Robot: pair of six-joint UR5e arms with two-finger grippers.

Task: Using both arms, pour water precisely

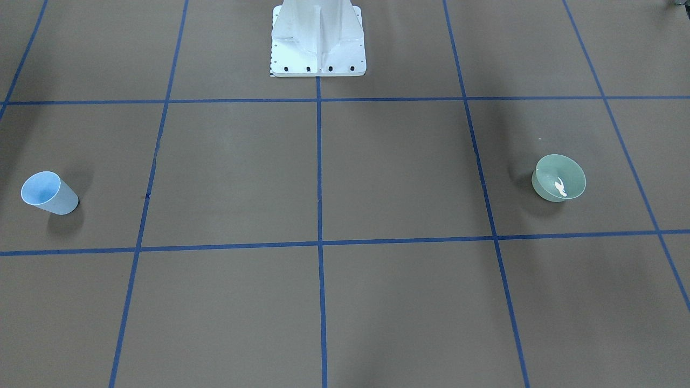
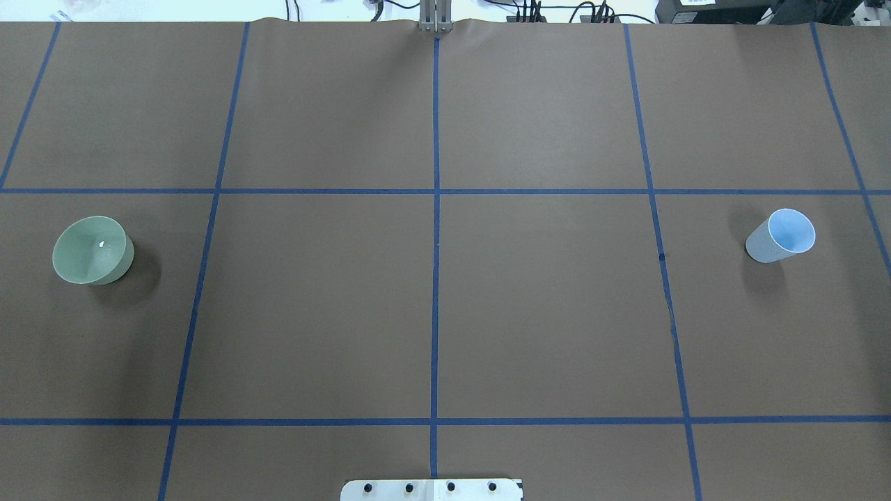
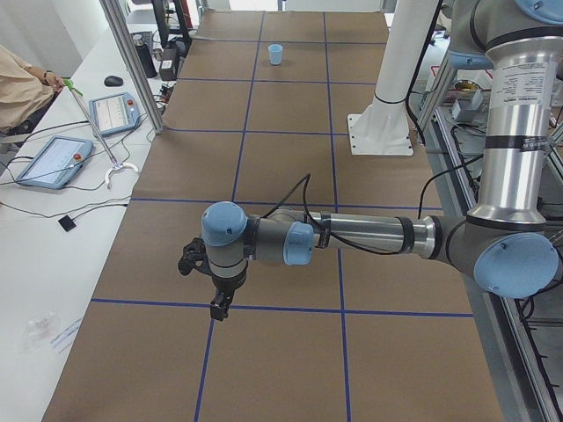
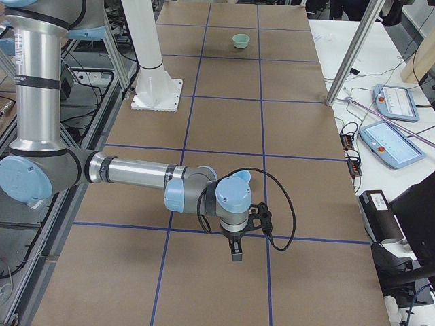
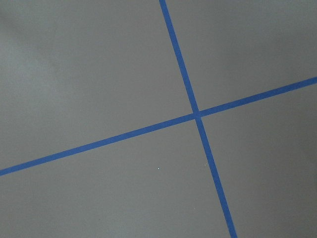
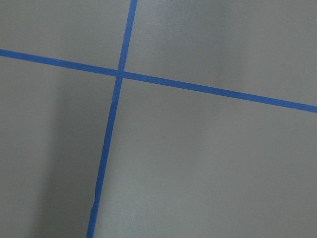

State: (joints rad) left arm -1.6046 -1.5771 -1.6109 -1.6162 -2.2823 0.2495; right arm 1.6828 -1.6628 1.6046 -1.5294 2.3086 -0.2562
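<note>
A pale green bowl (image 1: pixel 558 178) stands on the brown table (image 1: pixel 399 172) on my left side; it also shows in the overhead view (image 2: pixel 92 249) and the exterior right view (image 4: pixel 240 41). A white glint (image 1: pixel 560 187) inside it hints at water. A light blue cup (image 1: pixel 49 193) stands upright on my right side (image 2: pixel 781 236), small in the exterior left view (image 3: pixel 275 54). My left gripper (image 3: pixel 220 308) points down over a tape crossing. My right gripper (image 4: pixel 236 252) does the same. Both show only in side views, so I cannot tell whether they are open or shut.
The white bolted pedestal (image 1: pixel 318 48) stands at the table's robot edge (image 2: pixel 431 489). Blue tape lines (image 5: pixel 197 115) grid the table; both wrist views show only these. Side benches hold teach pendants (image 3: pixel 53 158) (image 4: pixel 387 142). A person (image 3: pixel 18 83) sits at the far left bench.
</note>
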